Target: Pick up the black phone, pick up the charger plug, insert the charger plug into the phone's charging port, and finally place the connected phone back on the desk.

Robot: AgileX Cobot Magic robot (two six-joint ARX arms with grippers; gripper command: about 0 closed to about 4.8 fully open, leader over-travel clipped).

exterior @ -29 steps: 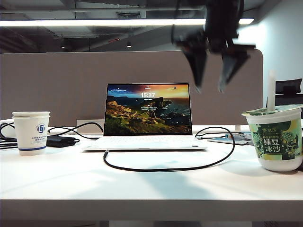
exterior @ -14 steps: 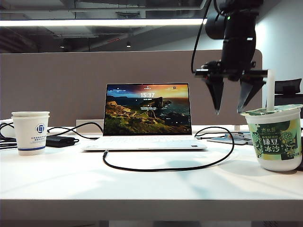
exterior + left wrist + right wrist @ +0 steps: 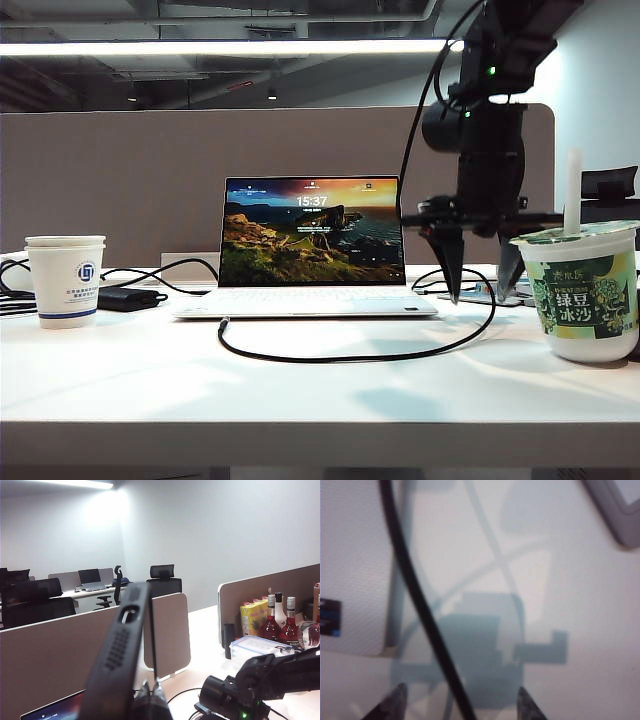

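In the left wrist view the black phone [image 3: 120, 650] stands up edge-on in my left gripper [image 3: 151, 687], which is shut on it. The phone's charging port [image 3: 129, 614] shows as an oblong slot beside rows of small holes. This gripper is outside the exterior view. The charger plug [image 3: 223, 324] lies on the desk [image 3: 300, 400] in front of the laptop, ending a looping black cable [image 3: 400, 352]. My right gripper [image 3: 478, 290] hangs open just above the desk at the loop's right end. The cable [image 3: 420, 605] runs between its spread fingertips [image 3: 522, 700]; the right gripper [image 3: 460, 695] holds nothing.
An open laptop [image 3: 312, 250] sits mid-desk. A paper cup [image 3: 65, 280] and a black power brick [image 3: 128, 298] are at the left, a green drink cup with a straw [image 3: 588, 290] at the right. A flat grey device [image 3: 490, 296] lies behind my right gripper.
My right arm has come down from high above the laptop's right side to just above the desk, jaws still open. The left gripper and phone have stayed put.
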